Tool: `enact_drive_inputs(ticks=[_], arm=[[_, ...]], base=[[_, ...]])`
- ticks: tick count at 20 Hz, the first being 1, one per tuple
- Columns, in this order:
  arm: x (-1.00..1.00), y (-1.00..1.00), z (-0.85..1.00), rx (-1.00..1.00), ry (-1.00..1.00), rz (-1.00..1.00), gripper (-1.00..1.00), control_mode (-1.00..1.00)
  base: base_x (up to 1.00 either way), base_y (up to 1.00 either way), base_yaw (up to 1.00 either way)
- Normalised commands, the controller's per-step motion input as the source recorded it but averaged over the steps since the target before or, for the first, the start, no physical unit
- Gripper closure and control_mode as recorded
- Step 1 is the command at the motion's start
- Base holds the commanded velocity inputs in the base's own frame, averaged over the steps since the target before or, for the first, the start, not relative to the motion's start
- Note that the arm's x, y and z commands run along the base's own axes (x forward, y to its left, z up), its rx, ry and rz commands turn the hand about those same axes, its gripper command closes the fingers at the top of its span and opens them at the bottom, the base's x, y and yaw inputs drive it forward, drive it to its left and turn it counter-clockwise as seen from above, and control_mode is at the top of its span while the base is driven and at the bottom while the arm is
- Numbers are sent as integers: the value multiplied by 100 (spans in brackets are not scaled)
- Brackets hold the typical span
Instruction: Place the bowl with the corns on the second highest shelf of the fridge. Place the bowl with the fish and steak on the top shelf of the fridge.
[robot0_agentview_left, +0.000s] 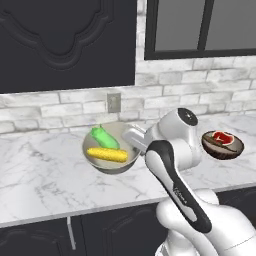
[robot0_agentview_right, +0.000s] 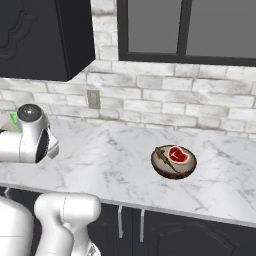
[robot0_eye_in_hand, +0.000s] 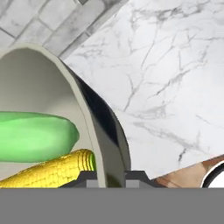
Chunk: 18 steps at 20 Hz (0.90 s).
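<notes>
Right up against the hand camera was the wall of the bowl with the corns (robot0_eye_in_hand: 52, 92), pale grey-beige and deep, with the gripper (robot0_eye_in_hand: 105, 177) pinching its rim: one dark tip sat inside the bowl and the other outside, so the jaws were pressed together on that thin wall. Inside, the corns (robot0_eye_in_hand: 39, 153) lay side by side, the green husked one above and the yellow cob below it, pretty much touching. Past the rim on the right was bare marble counter (robot0_eye_in_hand: 175, 78), with grey brick at the top left corner. From the left base view, going left to right: a dark upper cabinet (robot0_agentview_left: 65, 40) hung over the counter, then a small wall outlet (robot0_agentview_left: 113, 102) on the brick backsplash (robot0_agentview_left: 200, 85), then the bowl with the corns sat just off the arm's wrist, looking slightly lifted and tilted, though I couldn't honestly tell whether it was clear of the marble. To the right of the arm's elbow was a dark brown shallow bowl (robot0_agentview_left: 223, 145) with the fish and steak (robot0_agentview_left: 220, 137) in it, well apart from the corn bowl. A dark-framed window (robot0_agentview_left: 200, 27) ran across the top right. In the right base view the white arm sat at the far left with a sliver of green behind it, and the brown bowl rested on the counter near the middle, red marbled steak plainly visible and a thin brownish piece next to it.
</notes>
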Motion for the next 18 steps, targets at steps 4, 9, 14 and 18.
enact_drive_inputs(ticks=[4,9,14,18], arm=[[-12,0,0,0,0,0,100,-100],[0,0,0,0,0,0,100,100],[0,0,0,0,0,0,100,100],[0,0,0,0,0,0,100,100]], base=[[0,0,0],[-86,-4,18],[-72,-1,64],[-2,0,100]])
